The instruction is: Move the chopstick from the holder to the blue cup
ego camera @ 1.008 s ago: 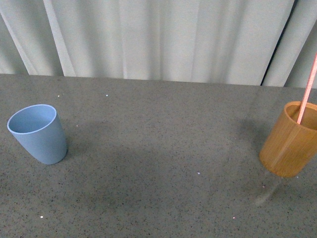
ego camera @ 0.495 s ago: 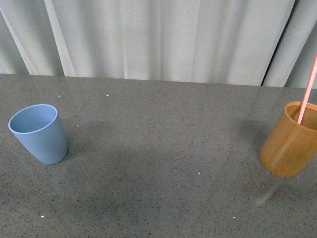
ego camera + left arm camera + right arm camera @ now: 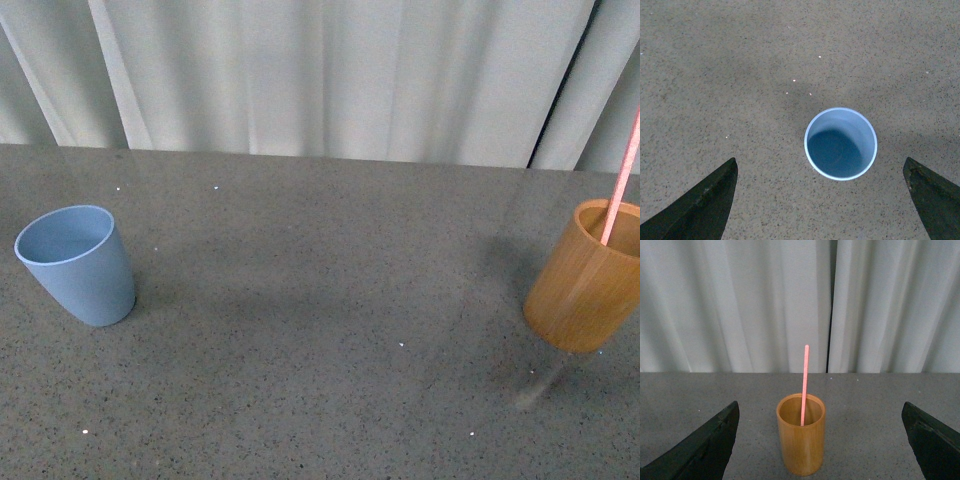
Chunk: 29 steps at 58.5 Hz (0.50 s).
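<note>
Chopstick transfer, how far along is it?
Nothing done: the chopstick stands in the holder and the cup is empty. In hand: left gripper open above the cup, right gripper open facing the holder. Remaining: grasp, carry, drop.

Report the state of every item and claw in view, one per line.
Blue cup: upright on the table, empty.
Holder: upright, one chopstick inside.
Chopstick: standing in the holder, top sticking out, not gripped.
Left claw: open, empty, above the cup.
Right claw: open, empty, facing the holder, clear of it.
</note>
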Each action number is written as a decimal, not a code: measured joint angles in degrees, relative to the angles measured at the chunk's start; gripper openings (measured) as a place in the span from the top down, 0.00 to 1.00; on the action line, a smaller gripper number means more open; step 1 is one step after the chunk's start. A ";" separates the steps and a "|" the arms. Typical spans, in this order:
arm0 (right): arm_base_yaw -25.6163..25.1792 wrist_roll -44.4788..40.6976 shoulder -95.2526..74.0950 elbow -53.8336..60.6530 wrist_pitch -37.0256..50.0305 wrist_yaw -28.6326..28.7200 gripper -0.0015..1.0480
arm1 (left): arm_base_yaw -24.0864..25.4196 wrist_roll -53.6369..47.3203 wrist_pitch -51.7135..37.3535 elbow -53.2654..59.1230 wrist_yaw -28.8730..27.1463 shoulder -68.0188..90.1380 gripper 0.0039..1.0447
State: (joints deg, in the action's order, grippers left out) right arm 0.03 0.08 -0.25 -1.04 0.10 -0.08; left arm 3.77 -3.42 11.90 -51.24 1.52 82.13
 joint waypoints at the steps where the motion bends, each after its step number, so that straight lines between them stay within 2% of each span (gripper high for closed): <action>1: 0.02 0.00 0.00 0.00 0.00 0.00 0.10 | -0.15 0.00 0.50 -0.98 -0.13 1.18 0.06; 18: 0.02 0.00 0.00 0.00 0.00 0.00 0.10 | -1.95 -1.09 1.62 -4.50 -4.55 11.13 0.06; 29: 0.02 0.00 0.00 0.00 0.00 0.00 0.10 | -2.97 -0.94 1.53 -4.04 -4.55 11.93 0.06</action>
State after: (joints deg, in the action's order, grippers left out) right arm 0.05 0.08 -0.25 -1.04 0.10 -0.08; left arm 0.80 -4.36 13.43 -55.29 -3.03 94.06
